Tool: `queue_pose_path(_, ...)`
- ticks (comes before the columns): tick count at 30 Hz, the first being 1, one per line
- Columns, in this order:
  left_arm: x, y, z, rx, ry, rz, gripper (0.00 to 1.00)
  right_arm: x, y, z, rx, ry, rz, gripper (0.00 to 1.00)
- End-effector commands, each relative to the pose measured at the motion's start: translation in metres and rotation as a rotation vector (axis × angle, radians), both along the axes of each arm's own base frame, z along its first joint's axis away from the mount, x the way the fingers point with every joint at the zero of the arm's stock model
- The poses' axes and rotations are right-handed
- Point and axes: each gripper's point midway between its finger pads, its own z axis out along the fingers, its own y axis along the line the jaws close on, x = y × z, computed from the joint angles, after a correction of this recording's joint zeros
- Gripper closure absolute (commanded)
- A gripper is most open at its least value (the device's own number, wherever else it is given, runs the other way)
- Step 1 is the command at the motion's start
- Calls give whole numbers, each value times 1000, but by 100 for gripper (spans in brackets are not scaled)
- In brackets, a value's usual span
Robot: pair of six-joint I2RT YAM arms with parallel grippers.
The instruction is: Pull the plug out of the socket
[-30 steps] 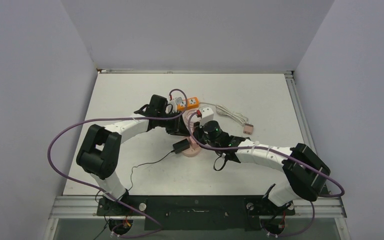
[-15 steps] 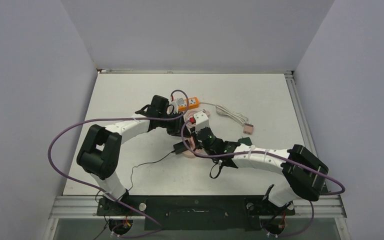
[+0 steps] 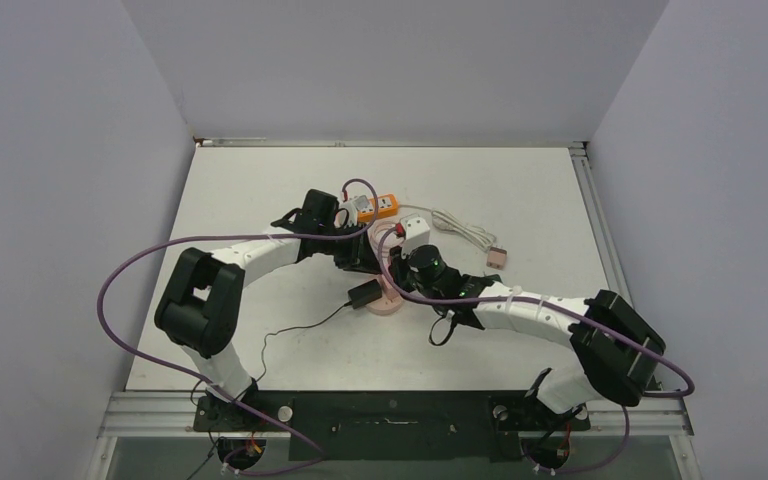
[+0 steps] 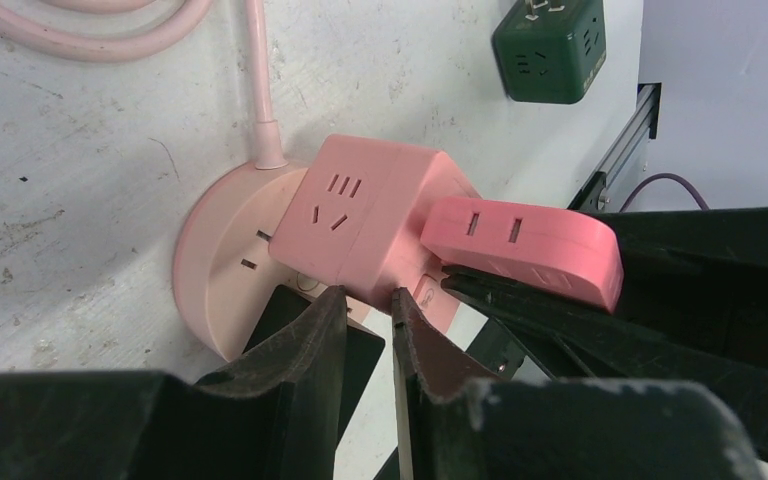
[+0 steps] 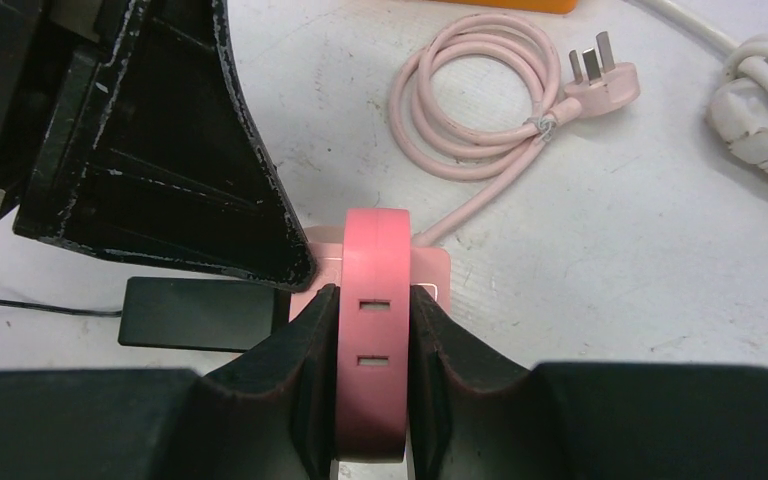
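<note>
Clamping flat pink rounded plastic plug (image 5: 372, 345), right gripper (image 5: 372, 297); plug's long axis runs from pink plastic cube socket (image 4: 360, 215) straight back toward right wrist. Left gripper (image 4: 368, 302) fingers together, against socket's lower edge.

With the flat pink plastic plug (image 5: 372, 340) filling its jaws, the right end effector (image 5: 372, 298) is crowded on its left by the left end effector (image 4: 368, 300) and a black rectangular adapter (image 5: 195, 312), a coiled pink cable (image 5: 480, 95) lies ahead, and bare white worktop (image 5: 660, 250) opens to its right.
</note>
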Motion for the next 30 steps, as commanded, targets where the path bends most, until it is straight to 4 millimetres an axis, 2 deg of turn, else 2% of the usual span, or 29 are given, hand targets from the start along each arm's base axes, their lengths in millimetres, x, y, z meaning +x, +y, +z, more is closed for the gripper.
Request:
queue_pose_path(1,-5,30,-54,214,39,39,83,6,9,29,151,-21,26,95)
queue_pose_path(8,-5,30,-55,219,41,40,83,6,6,31,122,-51,10,95)
queue_pose_path(17,-5,31,-56,222,44,38,83,-4,12,38,8,-140,-13,95)
queue_pose_path(23,-6,31,-57,224,49,38,83,-1,11,42,128,-77,18,95)
queue_pose_path(26,-7,31,-58,225,52,36,83,5,3,44,193,-48,17,95)
queue_pose_path(30,-7,31,-58,227,50,36,84,8,1,40,229,-15,26,95)
